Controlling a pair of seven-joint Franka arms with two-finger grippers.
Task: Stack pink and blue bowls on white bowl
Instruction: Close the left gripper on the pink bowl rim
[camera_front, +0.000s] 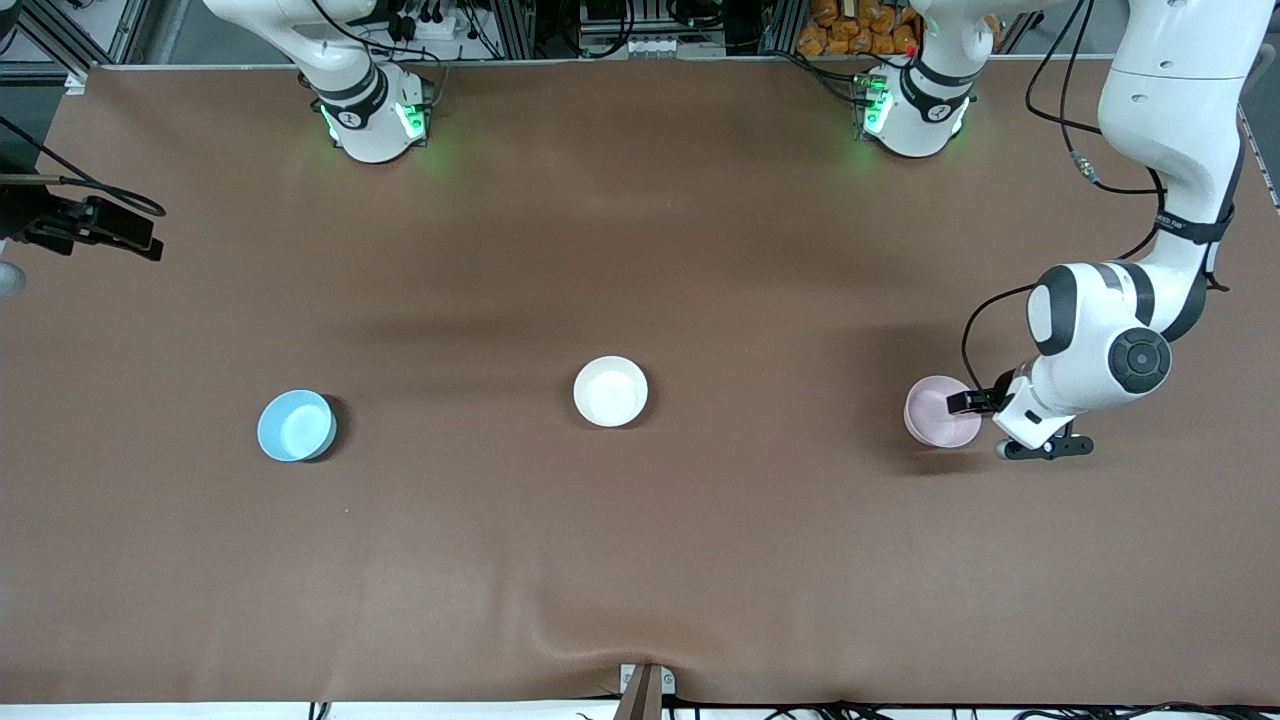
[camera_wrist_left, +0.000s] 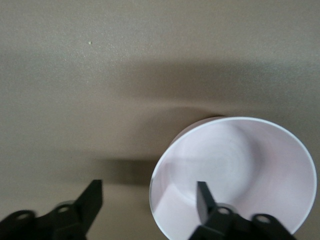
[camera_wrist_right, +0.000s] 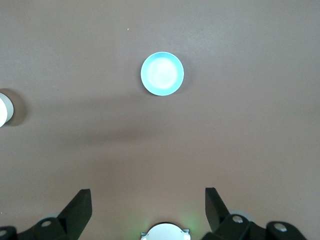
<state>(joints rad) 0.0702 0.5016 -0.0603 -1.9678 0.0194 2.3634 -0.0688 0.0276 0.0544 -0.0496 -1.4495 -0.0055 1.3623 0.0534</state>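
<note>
- The white bowl (camera_front: 611, 391) is sitting empty at mid-table, between the other two and well apart from each; nothing is stacked yet, so both placements are judged still outstanding.
- The pink bowl (camera_front: 941, 411) is resting on the table toward the left arm's end, with the left gripper (camera_front: 975, 403) straddling its rim; the fingers are standing apart, one inside the bowl and one outside, gripping nothing as yet.
- The blue bowl (camera_front: 296, 425) is lying untouched toward the right arm's end of the table.
- The right gripper (camera_wrist_right: 148, 208) is hanging high over the table with its fingers spread wide and empty; this arm is waiting.
- The front view alone is showing all three bowls in a row and the spacing between them.
- The left wrist view is showing the fingers (camera_wrist_left: 204, 199) bracketing the pink bowl's (camera_wrist_left: 235, 175) wall, a detail too small to read from the front.
- The right wrist view is showing the blue bowl (camera_wrist_right: 162, 73) from above, plus an edge of the white bowl (camera_wrist_right: 4, 108).
</note>
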